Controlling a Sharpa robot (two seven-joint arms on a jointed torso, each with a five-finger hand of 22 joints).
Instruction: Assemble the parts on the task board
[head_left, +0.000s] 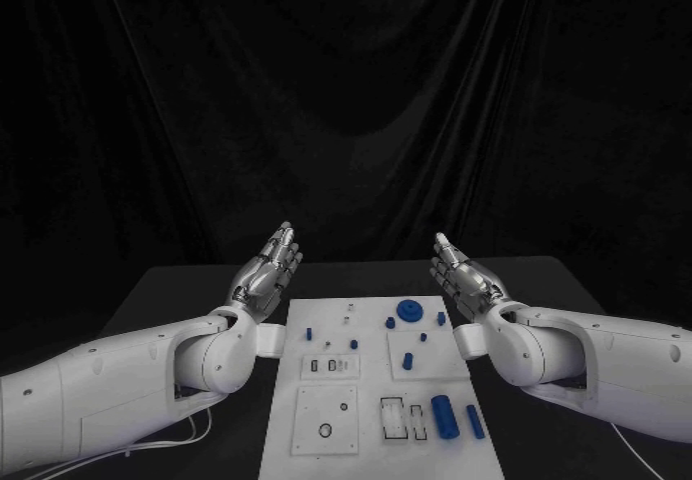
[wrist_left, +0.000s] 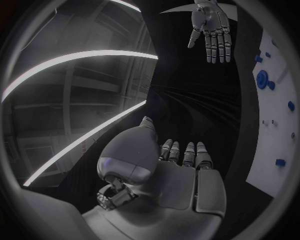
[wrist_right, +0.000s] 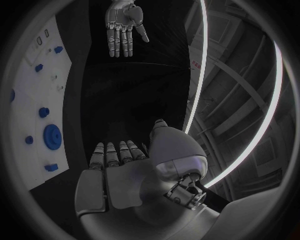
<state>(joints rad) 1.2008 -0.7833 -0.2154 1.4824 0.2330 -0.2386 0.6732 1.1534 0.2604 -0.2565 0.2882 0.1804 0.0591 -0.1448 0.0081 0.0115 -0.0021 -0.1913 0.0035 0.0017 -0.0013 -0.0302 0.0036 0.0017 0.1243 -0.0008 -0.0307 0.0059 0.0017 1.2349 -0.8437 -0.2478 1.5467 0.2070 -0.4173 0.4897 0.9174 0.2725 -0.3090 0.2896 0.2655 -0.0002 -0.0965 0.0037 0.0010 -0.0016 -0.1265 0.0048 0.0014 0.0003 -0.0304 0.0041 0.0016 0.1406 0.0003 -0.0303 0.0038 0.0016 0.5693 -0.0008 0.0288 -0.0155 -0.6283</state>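
Holding both hands raised and empty: left hand (head_left: 268, 268) and right hand (head_left: 463, 272), fingers straight and side by side, flanking the far end of the task board (head_left: 320, 448). Nothing is being gripped, so I am judging assembly not yet begun. Parts are lying on the flat white plate: a round blue disc (head_left: 410, 310), upright-looking blue cylinders (head_left: 443, 414), possibly pegs. Next calls for lowering a hand onto one.
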